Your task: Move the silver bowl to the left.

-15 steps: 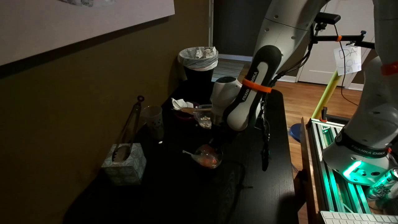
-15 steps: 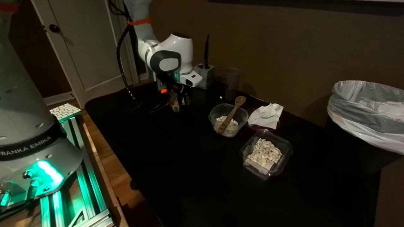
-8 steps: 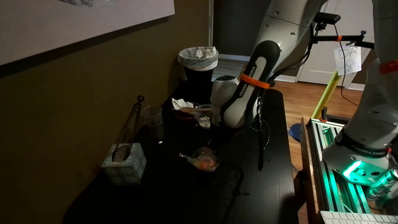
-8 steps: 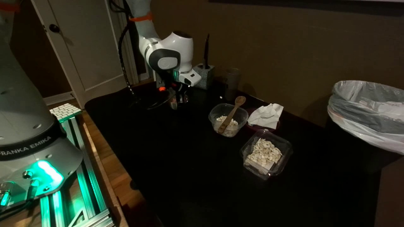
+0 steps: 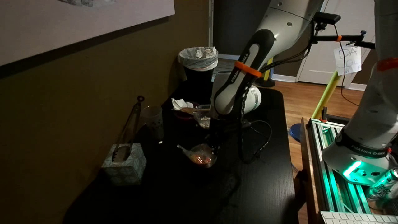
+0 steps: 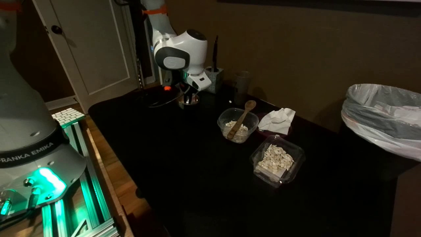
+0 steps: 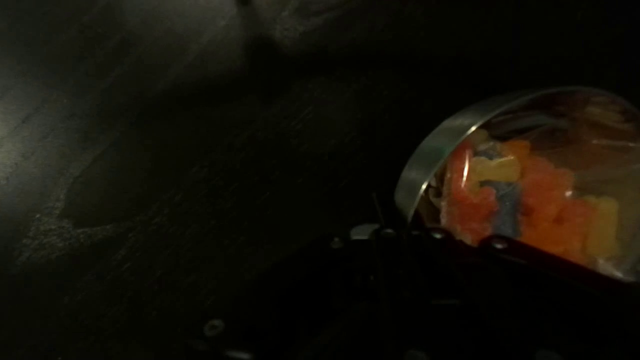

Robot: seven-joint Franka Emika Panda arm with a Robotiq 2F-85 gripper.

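The pincer [image 7: 412,233] clamps the rim of a silver bowl [image 7: 441,145] holding colourful gummy candies [image 7: 540,200] in clear plastic [image 7: 602,172]. In an exterior view, the bowl is right of a tissue box [image 5: 124,171], apart from it; whether it touches the black worktop [image 5: 255,189] is unclear.

A bag [image 7: 545,210] is tucked inside the bowl [image 7: 437,147], and the gripper [image 6: 188,99] is positioned smack at the rim. In an exterior view a tissue box [image 5: 126,170] is seen left of the bowl, tongs [image 5: 136,119] propped at the top, cup [image 5: 154,124] just behind. In an exterior view a tub [image 6: 222,124] is found well right of it, spoon [image 6: 241,119] laid across, paper [image 6: 277,120] piled in the dish [image 6: 286,131] beside, seeds [image 6: 276,158] heaped in the tray [image 6: 297,156] in front. The bin [image 6: 371,131] is parked way over right.
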